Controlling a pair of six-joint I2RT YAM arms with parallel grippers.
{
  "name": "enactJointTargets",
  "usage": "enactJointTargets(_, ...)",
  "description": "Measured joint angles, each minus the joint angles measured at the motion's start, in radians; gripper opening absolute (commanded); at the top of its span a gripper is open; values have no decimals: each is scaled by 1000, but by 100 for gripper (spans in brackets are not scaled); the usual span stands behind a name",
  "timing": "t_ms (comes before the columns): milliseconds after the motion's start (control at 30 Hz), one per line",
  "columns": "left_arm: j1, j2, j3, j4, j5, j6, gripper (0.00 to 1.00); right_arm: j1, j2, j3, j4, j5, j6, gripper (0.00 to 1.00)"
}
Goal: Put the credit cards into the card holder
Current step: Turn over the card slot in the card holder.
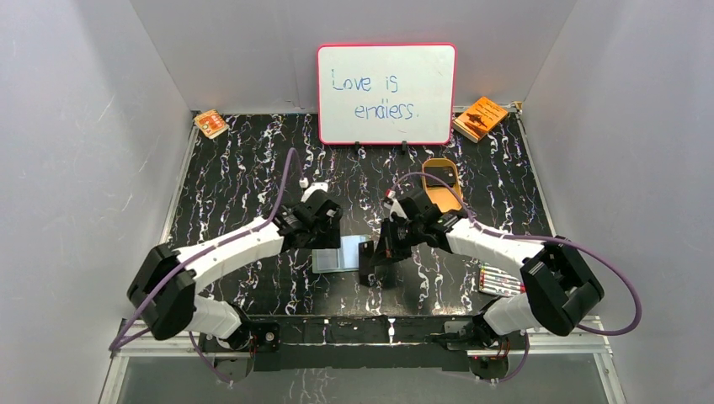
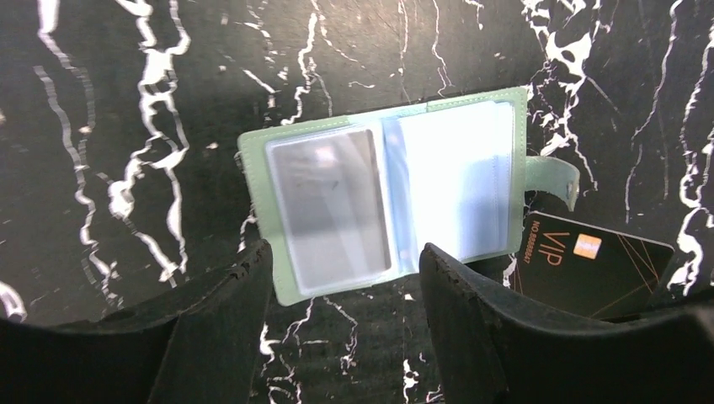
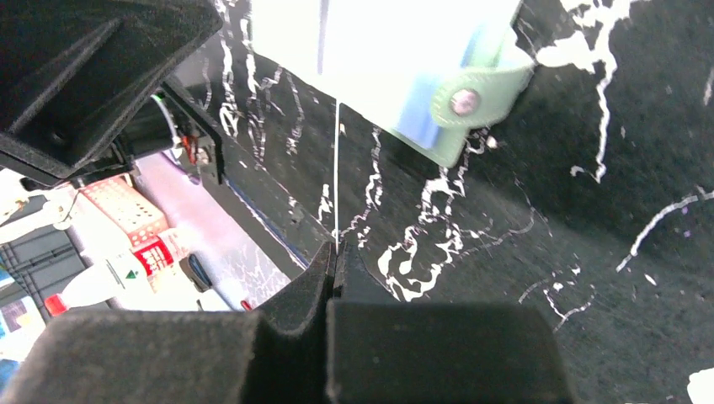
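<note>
The card holder (image 1: 341,254) lies open on the black marbled table, pale blue-white inside with a grey-green rim. In the left wrist view the holder (image 2: 455,181) shows clear pockets and a strap at its right. My left gripper (image 1: 323,241) hangs open and empty just above its near edge, its jaws (image 2: 345,252) apart. My right gripper (image 1: 379,257) is shut on a black credit card (image 1: 368,264) marked VIP (image 2: 589,263), beside the holder's right side. In the right wrist view the card (image 3: 337,177) shows edge-on as a thin line from the gripper (image 3: 337,252) toward the holder (image 3: 387,42).
A tan oval tray (image 1: 440,181) sits behind the right arm. Marker pens (image 1: 497,279) lie at the right front. A whiteboard (image 1: 386,93) stands at the back, with orange booklets at the back left (image 1: 210,123) and back right (image 1: 480,117).
</note>
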Motion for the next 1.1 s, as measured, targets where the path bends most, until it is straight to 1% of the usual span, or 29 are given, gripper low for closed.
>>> enactJointTargets(133,0,-113,-19,-30,-66,-36,63,0,0,35,25,-19,-14,0)
enactJointTargets(267,6,-262,-125,-8,-106,-96,60,3,35,53,103,-45,-13,0)
enactJointTargets(333,19,-297,-180,12,-100,-121,57,3,73,55,156,-54,-10,0)
enactJointTargets(567,155,-309,-336,153,44,-196,50,3,184,55,309,-107,-14,0)
enactJointTargets(700,193,-320,-383,246,130,-231,44,3,244,64,349,-126,-18,0)
enactJointTargets(867,224,-293,-383,290,161,-241,38,3,318,72,366,-133,-13,0)
enactJointTargets(1100,241,-268,-383,282,155,-245,35,3,352,72,375,-162,10,0)
